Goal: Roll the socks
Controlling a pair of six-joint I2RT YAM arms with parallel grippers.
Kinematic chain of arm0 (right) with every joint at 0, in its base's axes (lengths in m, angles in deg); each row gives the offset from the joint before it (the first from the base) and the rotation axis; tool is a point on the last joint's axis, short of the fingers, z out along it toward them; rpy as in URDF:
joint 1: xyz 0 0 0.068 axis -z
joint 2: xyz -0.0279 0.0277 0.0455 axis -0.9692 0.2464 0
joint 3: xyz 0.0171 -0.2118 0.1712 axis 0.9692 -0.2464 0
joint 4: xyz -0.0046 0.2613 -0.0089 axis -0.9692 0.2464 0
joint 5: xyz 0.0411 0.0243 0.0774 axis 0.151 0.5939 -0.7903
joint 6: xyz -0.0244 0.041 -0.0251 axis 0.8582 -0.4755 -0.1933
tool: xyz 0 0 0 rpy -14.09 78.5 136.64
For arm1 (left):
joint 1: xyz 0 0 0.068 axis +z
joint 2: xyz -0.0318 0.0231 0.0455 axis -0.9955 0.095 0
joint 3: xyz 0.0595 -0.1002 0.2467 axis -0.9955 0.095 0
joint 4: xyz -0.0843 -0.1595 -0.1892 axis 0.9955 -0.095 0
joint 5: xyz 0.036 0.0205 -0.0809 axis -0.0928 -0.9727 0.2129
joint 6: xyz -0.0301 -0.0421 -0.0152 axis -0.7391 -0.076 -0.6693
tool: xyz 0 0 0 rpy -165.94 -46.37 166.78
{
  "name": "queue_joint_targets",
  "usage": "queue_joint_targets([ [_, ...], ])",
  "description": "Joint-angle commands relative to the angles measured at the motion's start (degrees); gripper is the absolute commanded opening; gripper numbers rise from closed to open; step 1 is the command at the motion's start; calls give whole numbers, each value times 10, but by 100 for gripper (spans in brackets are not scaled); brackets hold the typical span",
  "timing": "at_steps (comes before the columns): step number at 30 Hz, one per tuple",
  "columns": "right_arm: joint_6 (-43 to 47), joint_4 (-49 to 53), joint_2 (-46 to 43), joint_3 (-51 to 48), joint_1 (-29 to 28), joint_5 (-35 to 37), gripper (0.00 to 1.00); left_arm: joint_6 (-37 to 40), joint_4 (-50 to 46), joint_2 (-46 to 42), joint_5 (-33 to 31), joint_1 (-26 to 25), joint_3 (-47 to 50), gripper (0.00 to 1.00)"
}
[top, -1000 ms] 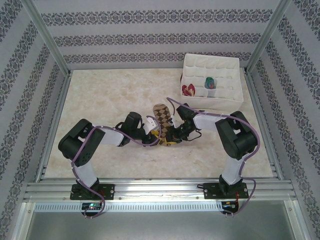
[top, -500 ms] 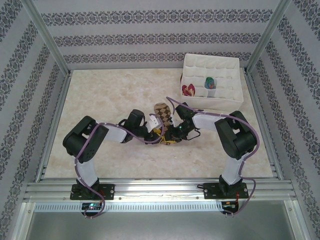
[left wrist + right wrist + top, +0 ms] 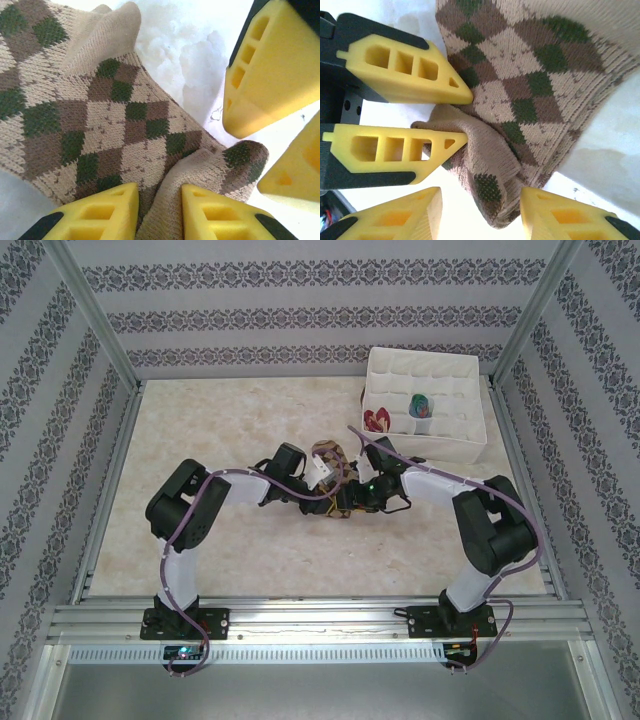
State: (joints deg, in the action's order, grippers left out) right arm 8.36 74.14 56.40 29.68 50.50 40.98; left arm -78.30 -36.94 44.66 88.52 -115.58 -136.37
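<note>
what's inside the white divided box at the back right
Two rolled socks sit in separate compartments of the box: a peach and dark red sock near its left edge, a striped sock to the right. The dividers hide their lower parts.

Bare counter at the left and along the lower frame leaves open passage. At centre the left gripper and right gripper crowd the argyle sock, their fingers nearly touching. The white compartment box blocks the upper right.
</note>
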Motion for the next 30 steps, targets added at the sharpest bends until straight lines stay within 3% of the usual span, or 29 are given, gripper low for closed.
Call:
queue_joint_targets([
  [1, 9, -5, 1, 8, -3, 42, 46, -38, -93, 40, -39, -6, 5, 28],
  [9, 15, 5, 66, 38, -20, 71, 43, -64, -139, 58, -38, -5, -32, 27],
  [14, 1, 51, 114, 53, -16, 97, 34, -27, -82, 19, -30, -5, 0, 28],
  [24, 22, 134, 138, 64, -8, 127, 24, 201, 143, -169, -57, -6, 169, 41],
  [30, 31, 150, 152, 75, -8, 114, 23, 335, 226, -201, -159, -49, 231, 39],
])
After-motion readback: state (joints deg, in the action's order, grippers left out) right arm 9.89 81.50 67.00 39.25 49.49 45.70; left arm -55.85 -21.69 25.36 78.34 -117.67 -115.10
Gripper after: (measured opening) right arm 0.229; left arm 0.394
